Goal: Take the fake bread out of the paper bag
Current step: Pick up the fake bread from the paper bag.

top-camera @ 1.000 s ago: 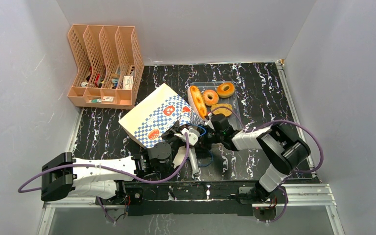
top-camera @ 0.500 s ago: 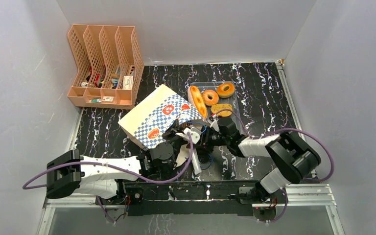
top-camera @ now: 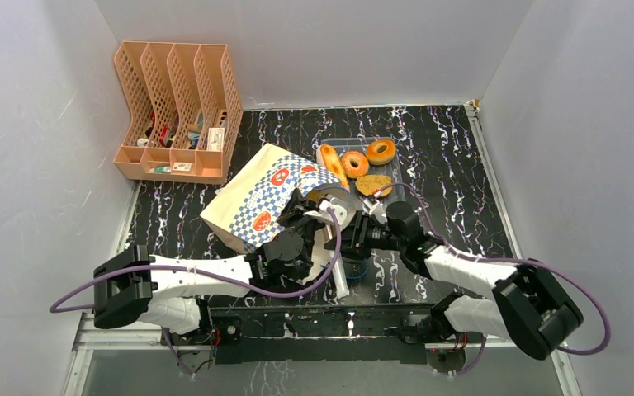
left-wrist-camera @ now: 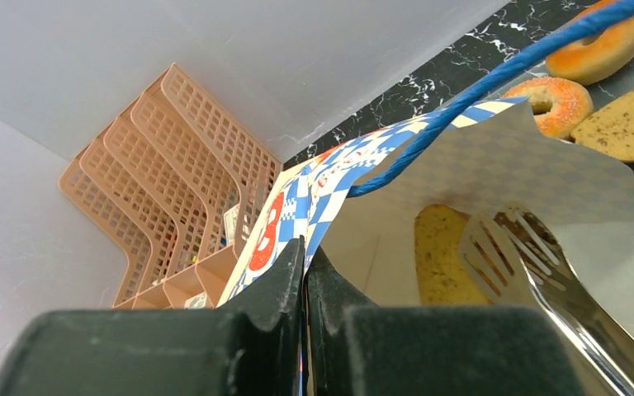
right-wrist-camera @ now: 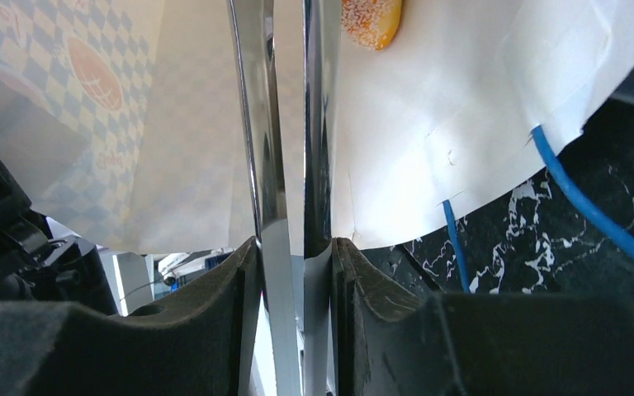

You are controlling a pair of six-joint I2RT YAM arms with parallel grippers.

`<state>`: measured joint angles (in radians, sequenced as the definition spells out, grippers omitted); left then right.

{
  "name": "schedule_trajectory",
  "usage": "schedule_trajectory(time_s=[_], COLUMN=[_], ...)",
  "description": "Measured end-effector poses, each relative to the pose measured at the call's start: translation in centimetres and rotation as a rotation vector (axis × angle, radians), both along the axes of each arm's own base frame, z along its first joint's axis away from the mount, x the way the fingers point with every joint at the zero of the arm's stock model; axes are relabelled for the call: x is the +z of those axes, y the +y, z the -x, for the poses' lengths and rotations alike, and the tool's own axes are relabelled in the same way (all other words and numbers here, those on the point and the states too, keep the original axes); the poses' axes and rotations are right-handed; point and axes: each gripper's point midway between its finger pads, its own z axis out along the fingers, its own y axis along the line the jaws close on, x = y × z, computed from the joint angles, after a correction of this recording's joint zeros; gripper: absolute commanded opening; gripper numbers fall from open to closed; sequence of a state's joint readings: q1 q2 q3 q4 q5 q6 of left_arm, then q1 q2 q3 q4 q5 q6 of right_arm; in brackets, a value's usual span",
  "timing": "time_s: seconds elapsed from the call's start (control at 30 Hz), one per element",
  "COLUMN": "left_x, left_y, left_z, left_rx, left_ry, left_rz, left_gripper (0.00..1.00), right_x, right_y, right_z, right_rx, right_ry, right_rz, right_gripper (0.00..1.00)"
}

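Observation:
The paper bag (top-camera: 266, 200) lies tilted on the table, its mouth facing right. My left gripper (top-camera: 312, 208) is shut on the bag's upper rim (left-wrist-camera: 324, 216) and holds the mouth open. My right gripper (top-camera: 360, 241) is shut on the metal tongs (right-wrist-camera: 257, 124), whose slotted tips (left-wrist-camera: 522, 247) reach into the bag. A golden piece of fake bread (left-wrist-camera: 439, 257) lies inside; it also shows in the right wrist view (right-wrist-camera: 370, 18). On the clear tray (top-camera: 395, 169) lie a long loaf (top-camera: 331, 165), two rings (top-camera: 353, 162) (top-camera: 380, 151) and a brown slice (top-camera: 374, 184).
A peach mesh file organizer (top-camera: 177, 111) stands at the back left with small items in it. One of the bag's blue cord handles (right-wrist-camera: 594, 216) trails on the black marbled table (top-camera: 454, 157) below the mouth. Grey walls close in three sides.
My left gripper has lifted the bag's rim, so the bag tilts up and its mouth opens wider. My right arm has risen and pushed the tongs toward the mouth.

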<state>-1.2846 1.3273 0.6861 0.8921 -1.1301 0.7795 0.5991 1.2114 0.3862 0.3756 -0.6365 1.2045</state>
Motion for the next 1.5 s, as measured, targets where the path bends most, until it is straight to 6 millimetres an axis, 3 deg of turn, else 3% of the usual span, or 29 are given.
schedule_trajectory(time_s=[0.33,0.6,0.87,1.1,1.5], left_x=[2.5,2.3,0.5,-1.4,-3.2], left_y=[0.7,2.8,4.1,5.6,7.3], left_z=[-1.3,-3.5,-5.6,-6.4,-6.0], left_rx=[0.127,0.230,0.300,0.336,0.334], left_ry=[0.004,0.068,0.130,0.185,0.234], left_rz=[0.023,0.022,-0.009,-0.037,-0.017], left_gripper=[0.00,0.00,0.00,0.00,0.00], right_x=[2.4,4.4,4.8,7.1,10.2], right_y=[-1.9,-3.3,-4.5,-5.1,-5.3], right_z=[1.9,3.1,4.0,3.5,1.4], right_rx=[-0.032,-0.059,-0.090,-0.130,-0.207], right_ry=[-0.049,-0.094,-0.095,-0.143,-0.215], right_rz=[-0.018,-0.034,0.000,0.016,0.034], right_gripper=[0.06,0.05,0.04,0.04,0.04])
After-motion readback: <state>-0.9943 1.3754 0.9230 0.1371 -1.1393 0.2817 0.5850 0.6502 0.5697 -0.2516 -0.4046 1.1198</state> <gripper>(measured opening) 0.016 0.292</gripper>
